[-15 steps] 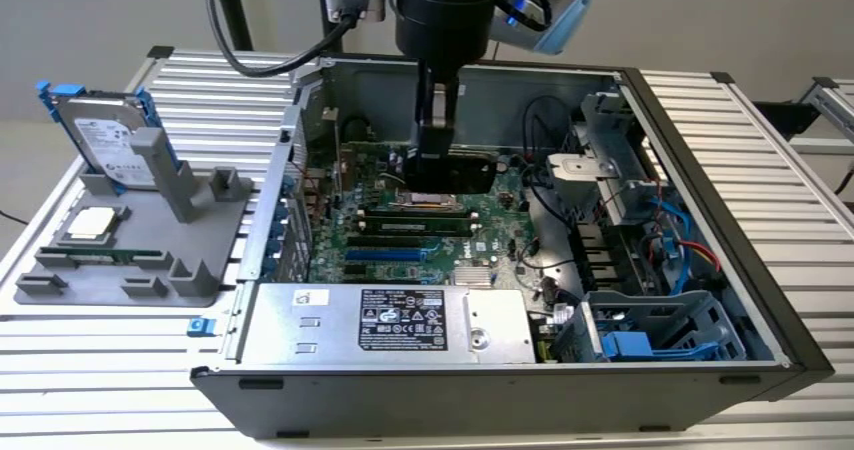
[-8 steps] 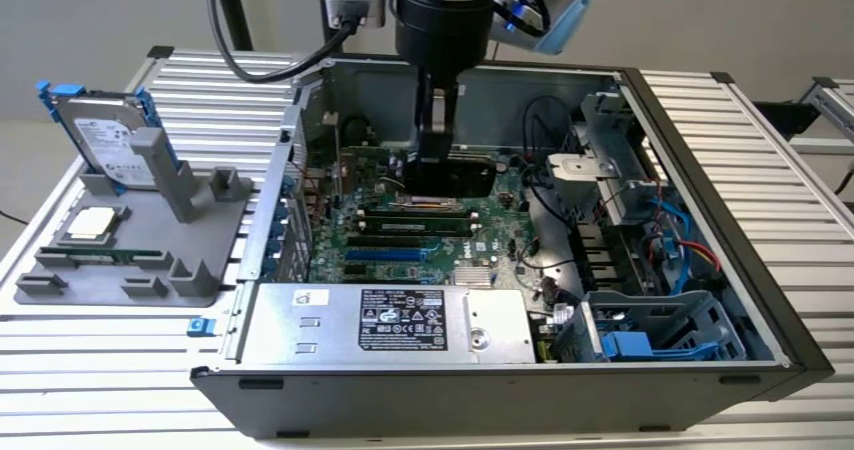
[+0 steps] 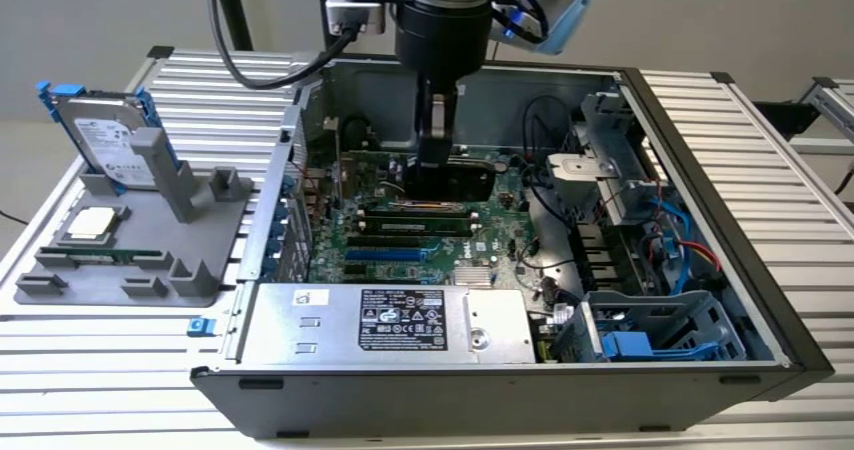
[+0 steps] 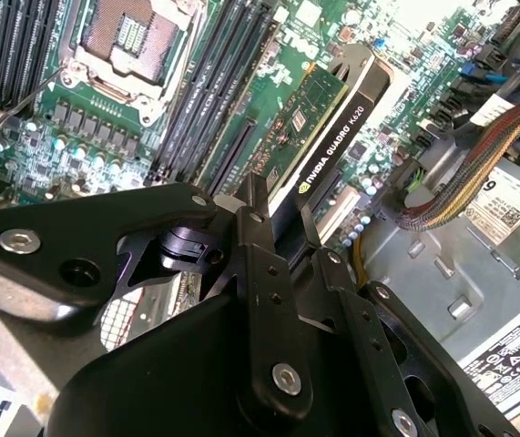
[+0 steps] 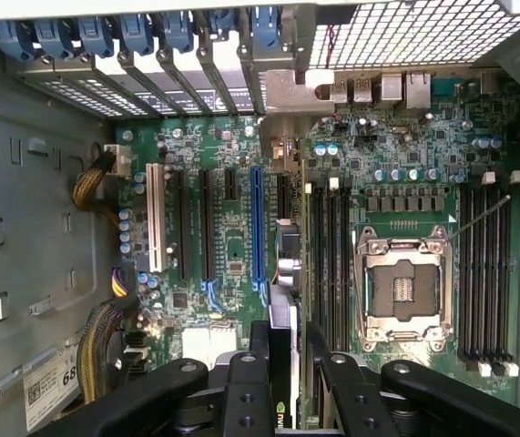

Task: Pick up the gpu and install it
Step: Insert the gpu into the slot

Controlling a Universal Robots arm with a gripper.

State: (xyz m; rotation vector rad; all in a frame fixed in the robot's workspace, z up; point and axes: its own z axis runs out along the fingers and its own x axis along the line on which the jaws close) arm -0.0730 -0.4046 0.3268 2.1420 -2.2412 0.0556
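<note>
The gpu is a thin card with a green board on one face and a black shroud on the other. It stands on edge between my gripper's fingers, which are shut on its upper edge. In the first wrist view the gpu shows edge-on over the black slots, between the long blue slot and the memory slots. The gripper sits right above it. In the exterior view the arm reaches down into the open case, with the gripper holding the dark gpu low over the motherboard. I cannot tell whether the card touches a slot.
An open processor socket lies beside the memory slots. Cable bundles and the power supply flank the board. A drive cage fills the case's corner. Outside the case, a grey holder carries a hard drive and a processor chip.
</note>
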